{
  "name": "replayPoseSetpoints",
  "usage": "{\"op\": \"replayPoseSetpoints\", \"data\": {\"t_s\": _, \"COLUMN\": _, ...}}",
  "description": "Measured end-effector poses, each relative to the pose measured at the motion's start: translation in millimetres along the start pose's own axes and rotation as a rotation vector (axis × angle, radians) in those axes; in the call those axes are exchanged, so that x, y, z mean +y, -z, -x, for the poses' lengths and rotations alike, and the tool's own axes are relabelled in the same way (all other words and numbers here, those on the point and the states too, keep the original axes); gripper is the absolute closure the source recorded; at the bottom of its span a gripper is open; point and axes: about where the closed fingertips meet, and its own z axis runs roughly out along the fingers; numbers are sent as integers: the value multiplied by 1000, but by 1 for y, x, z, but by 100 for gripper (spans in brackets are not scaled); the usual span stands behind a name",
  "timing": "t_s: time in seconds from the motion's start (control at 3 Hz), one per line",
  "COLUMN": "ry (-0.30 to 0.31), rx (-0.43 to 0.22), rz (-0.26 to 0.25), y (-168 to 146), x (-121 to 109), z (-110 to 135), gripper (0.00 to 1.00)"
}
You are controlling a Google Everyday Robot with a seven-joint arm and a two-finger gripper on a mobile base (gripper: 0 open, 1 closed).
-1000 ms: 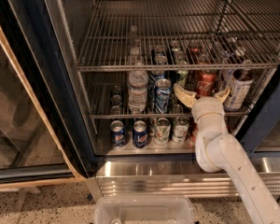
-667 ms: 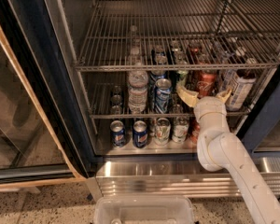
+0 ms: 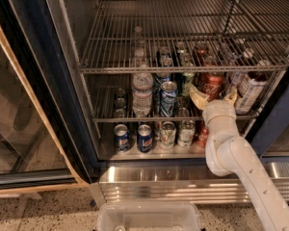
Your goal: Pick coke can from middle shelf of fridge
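Observation:
The fridge stands open, dark blue frame on the left. The red coke can stands upright at the right of the middle shelf, a wire rack. My gripper, on a white arm coming from the lower right, is at the shelf's front. Its cream fingers are spread, one on each side of the can's lower part. The can's bottom is hidden behind my wrist.
On the same shelf are a water bottle, a blue Pepsi can and a white-and-brown container. Pepsi cans and other cans stand on the fridge floor. An upper rack hangs just above. A clear bin sits below.
My gripper has moved slightly right and further in, so its fingers now straddle the coke can. The cans have not moved.

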Motion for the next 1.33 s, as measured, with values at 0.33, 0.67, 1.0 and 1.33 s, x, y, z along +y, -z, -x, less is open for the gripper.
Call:
{"op": "replayPoseSetpoints", "data": {"t_s": 0.33, "ry": 0, "rx": 0, "rz": 0, "y": 0, "x": 0, "z": 0, "gripper": 21}}
{"op": "replayPoseSetpoints", "data": {"t_s": 0.67, "ry": 0, "rx": 0, "rz": 0, "y": 0, "x": 0, "z": 0, "gripper": 30}}
{"op": "replayPoseSetpoints", "data": {"t_s": 1.0, "ry": 0, "rx": 0, "rz": 0, "y": 0, "x": 0, "z": 0, "gripper": 34}}
{"op": "replayPoseSetpoints", "data": {"t_s": 1.33, "ry": 2, "rx": 1, "rz": 2, "y": -2, "x": 1, "z": 0, "gripper": 35}}
